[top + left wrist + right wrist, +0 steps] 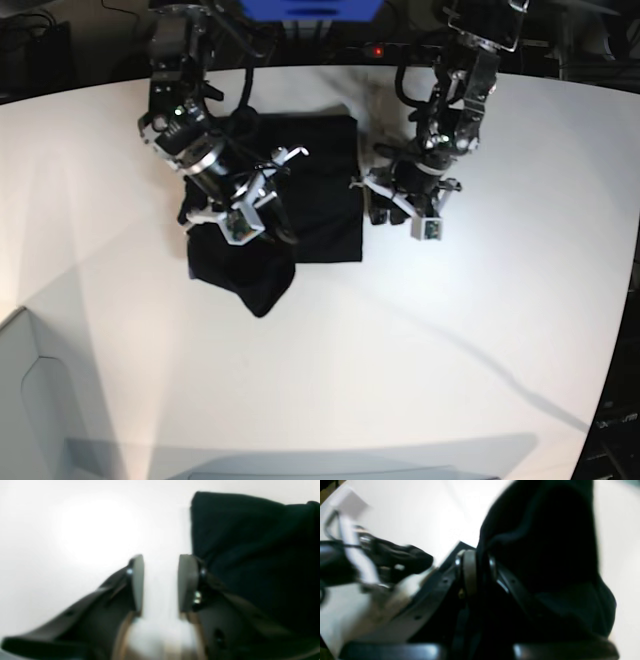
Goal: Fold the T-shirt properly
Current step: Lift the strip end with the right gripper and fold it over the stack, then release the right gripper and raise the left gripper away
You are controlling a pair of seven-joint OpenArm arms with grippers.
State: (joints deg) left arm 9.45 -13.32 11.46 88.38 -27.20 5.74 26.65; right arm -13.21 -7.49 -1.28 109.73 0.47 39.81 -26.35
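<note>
The T-shirt (310,195) lies on the white worktop (450,350) as a partly folded black bundle, with one flat rectangular section toward the far side and a bunched, hanging corner nearer the camera. Going left to right in the base view, the right claw (480,567) comes first: its jaws are clamped on a fold of the black cloth, which the right wrist view shows pinched between the pads and draping off to one side. To carry this fold well, that arm would best take the gathered part across over the flat section, keep the cloth taut enough not to sag into a lump, and lay the edge square on the layer beneath before letting go. Further right sits the flat part of the shirt, and just beside its right-hand edge is the left claw (161,582). Its jaws stand apart with only bare worktop between them; nothing is held, and the cloth edge lies just outside one pad. It could help by pinning or gripping that edge so the shirt does not slide.
</note>
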